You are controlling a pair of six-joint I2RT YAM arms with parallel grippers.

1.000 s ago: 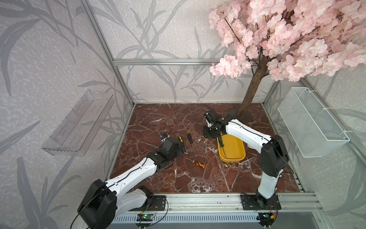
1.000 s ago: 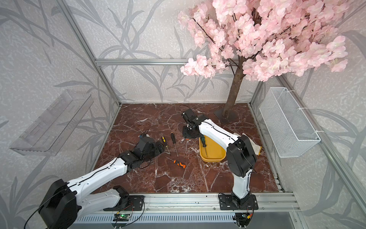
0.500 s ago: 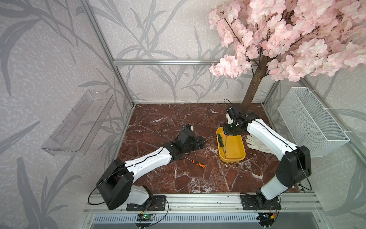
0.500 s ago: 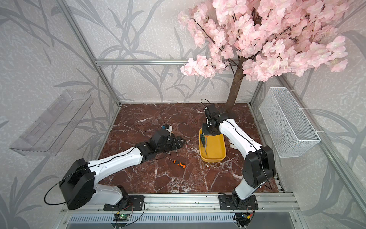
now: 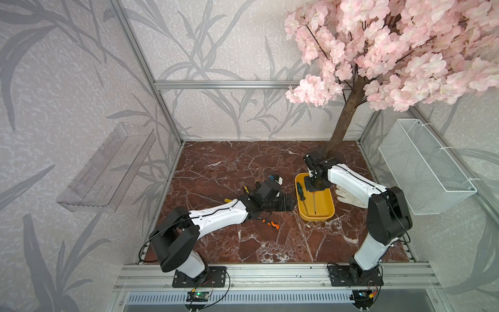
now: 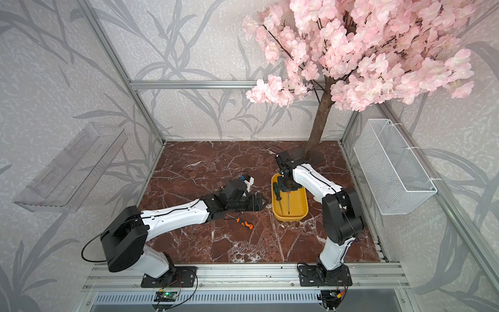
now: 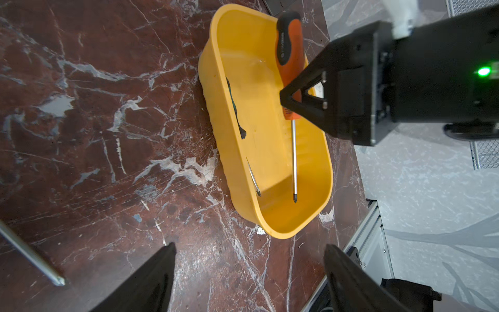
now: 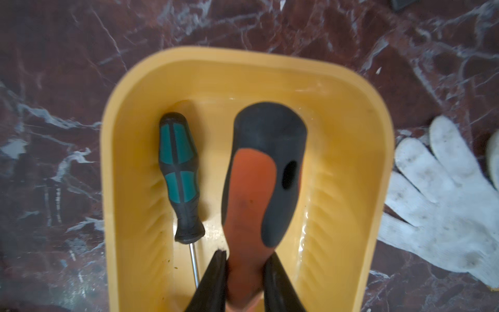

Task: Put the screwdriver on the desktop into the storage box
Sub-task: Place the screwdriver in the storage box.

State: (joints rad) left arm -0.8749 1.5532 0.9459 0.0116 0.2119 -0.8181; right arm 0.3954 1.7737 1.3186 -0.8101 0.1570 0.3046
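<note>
The yellow storage box (image 5: 325, 201) (image 6: 290, 216) (image 7: 270, 151) (image 8: 337, 135) sits on the marble desktop (image 5: 229, 167). My right gripper (image 5: 313, 188) (image 6: 287, 187) (image 8: 247, 254) is shut on an orange-and-black screwdriver (image 8: 256, 189) (image 7: 289, 48) over the box, its shaft (image 5: 314, 202) sloping down inside. A green-handled screwdriver (image 5: 300, 188) (image 6: 276, 187) (image 8: 178, 173) lies in the box beside it. My left gripper (image 5: 290, 203) (image 6: 263, 203) (image 7: 248, 245) is open, low over the desktop just left of the box, holding nothing.
A small orange screwdriver (image 5: 270, 224) (image 6: 244, 223) lies by my left forearm. Yellow-handled ones (image 5: 245, 188) show behind that arm. A white glove (image 5: 348, 195) (image 8: 445, 202) lies right of the box. The tree trunk (image 5: 343, 127) stands behind, a wire basket (image 5: 424, 167) hangs right.
My right gripper has moved from left of the box to over it, carrying the orange-and-black screwdriver. My left arm has reached right, up beside the box.
</note>
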